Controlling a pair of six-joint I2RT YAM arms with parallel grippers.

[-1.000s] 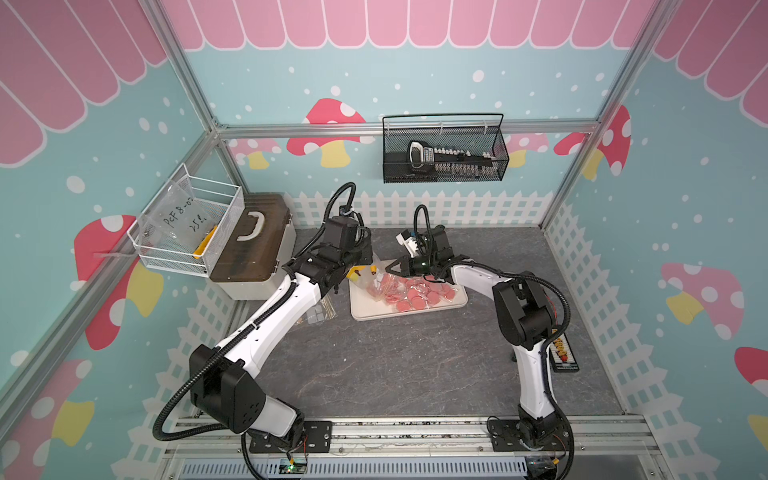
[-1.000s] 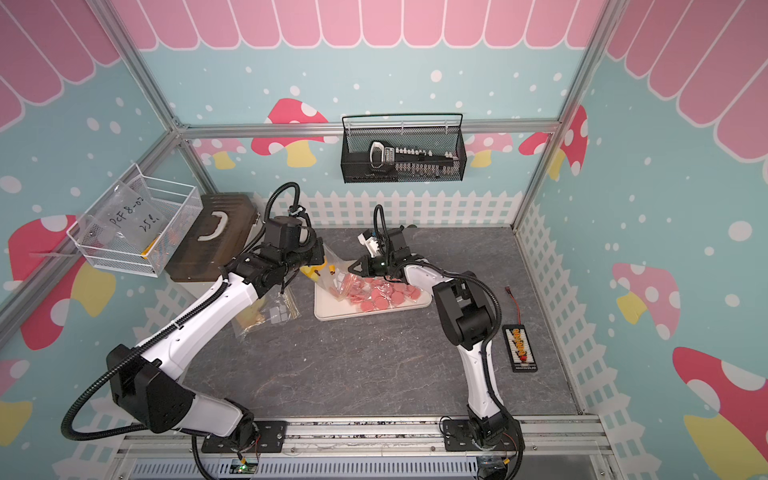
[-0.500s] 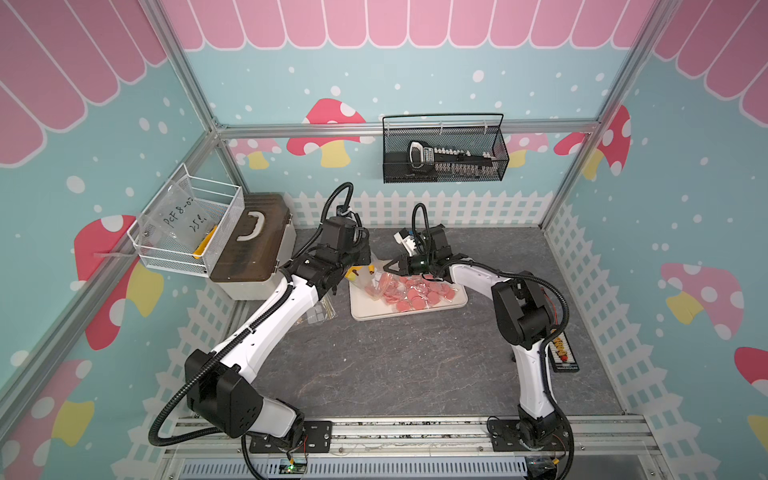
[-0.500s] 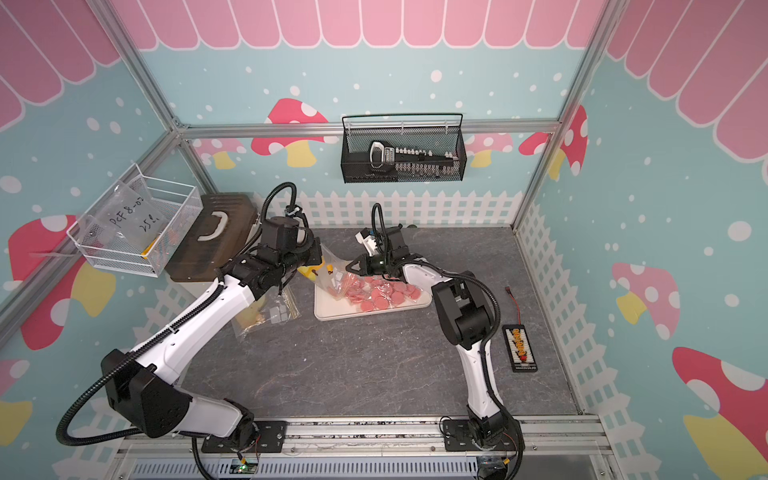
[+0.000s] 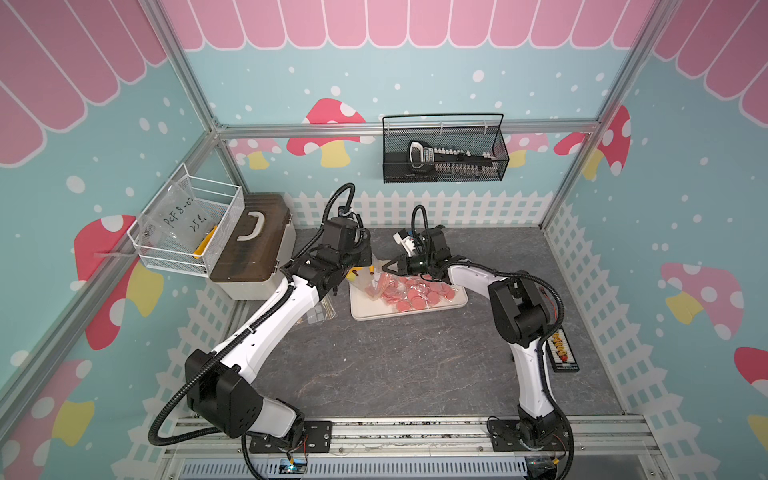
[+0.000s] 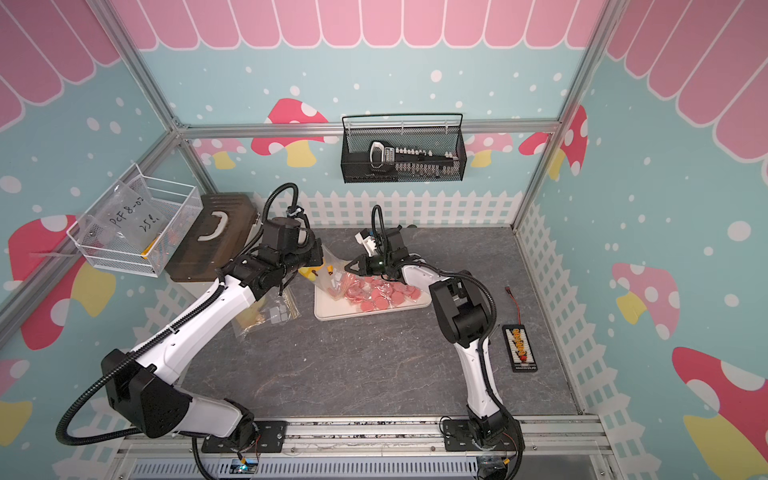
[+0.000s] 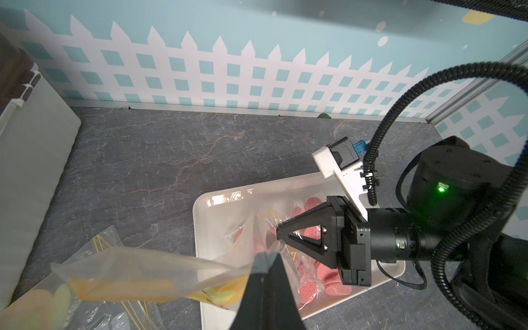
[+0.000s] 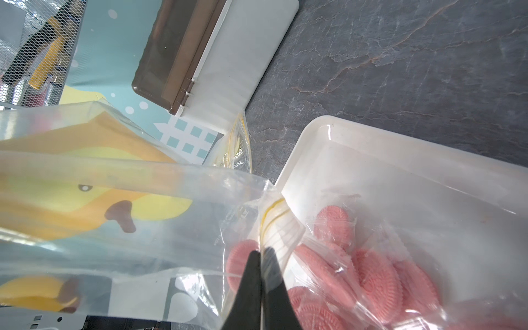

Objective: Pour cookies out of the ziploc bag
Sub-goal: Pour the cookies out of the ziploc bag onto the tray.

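In both top views little has changed from a second ago: the cookies [image 5: 415, 293] [image 6: 380, 295] lie heaped as before, a spread of pink-red discs over the middle and right of the white tray [image 5: 365, 312]; both arms stand almost where they were, and the ziploc bag [image 5: 376, 270] still hangs between them over the tray's left end; any shift in the left arm is too slight to name. In the left wrist view the left gripper [image 7: 267, 254] is clenched on a fold of the clear bag [image 7: 157, 268], whose film stretches away from it, and the right gripper [image 7: 281, 231] meets the same bag just beside it; in the right wrist view the right gripper [image 8: 261, 253] is pinched tight on the film beside the yellow zip line, with wrapped cookies [image 8: 377, 277] just beyond it in the tray [image 8: 400, 160]; whether any cookies remain inside the bag cannot be told; a second clear bag [image 6: 270, 311] lies flat on the grey tabletop [image 5: 395, 365] left of the tray.
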